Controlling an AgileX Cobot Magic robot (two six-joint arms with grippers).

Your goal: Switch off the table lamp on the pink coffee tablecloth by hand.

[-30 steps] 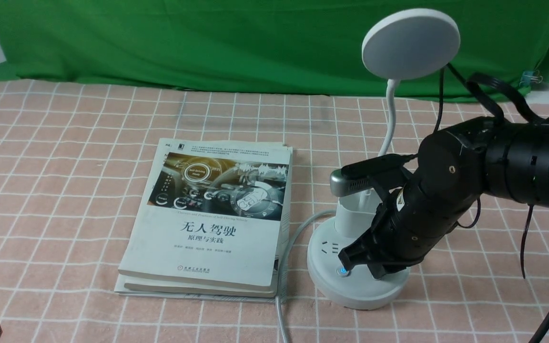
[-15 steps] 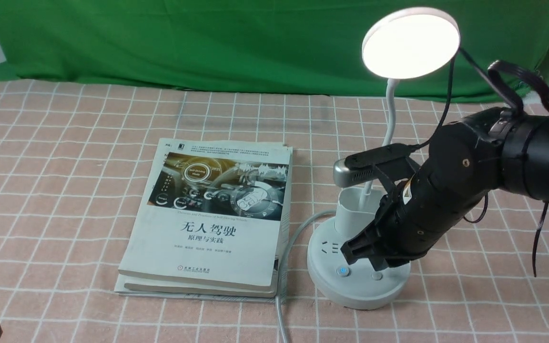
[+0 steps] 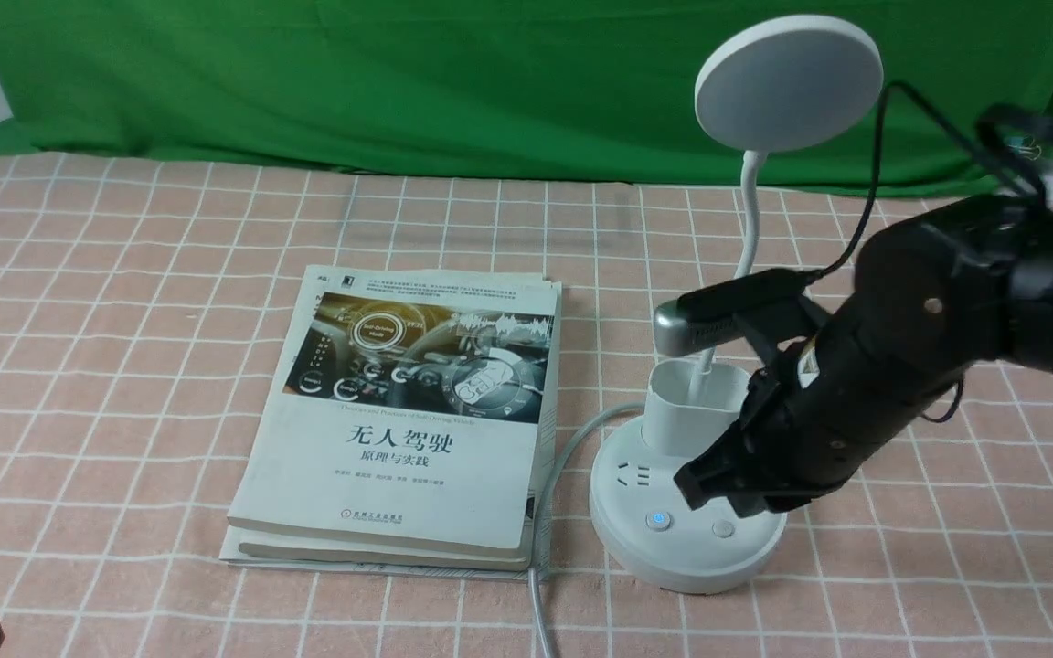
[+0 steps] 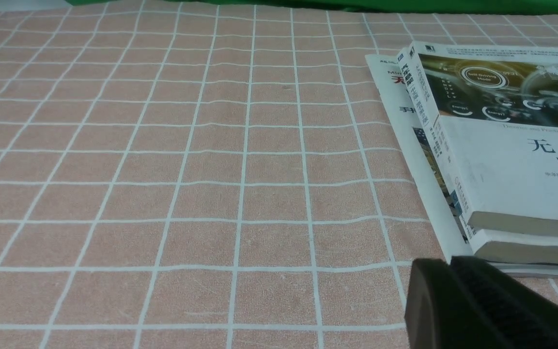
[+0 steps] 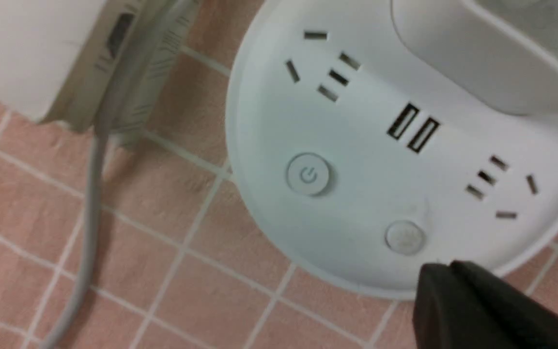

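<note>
The table lamp stands on the pink coffee tablecloth (image 3: 124,320) at the right. Its round disc head (image 3: 787,82) is dark. Its round base (image 3: 686,548) carries a blue-lit power button (image 3: 659,521) and a plain button (image 3: 723,528). My right gripper (image 3: 696,489) is shut and empty, tilted down and hovering just above the base, right of the buttons. In the right wrist view the power button (image 5: 308,174) and small button (image 5: 405,237) show, with the shut right gripper (image 5: 441,271) at the base's rim. My left gripper (image 4: 446,264) is shut, low over the cloth.
A stack of books (image 3: 398,420) lies left of the lamp; it also shows in the left wrist view (image 4: 502,160). The lamp's grey cord (image 3: 540,585) runs between books and base toward the front edge. A green backdrop (image 3: 398,82) hangs behind.
My right gripper has lifted off the blue-lit button and shifted slightly to the right. The lamp head was dark, lit half a second ago, and is dark now.
</note>
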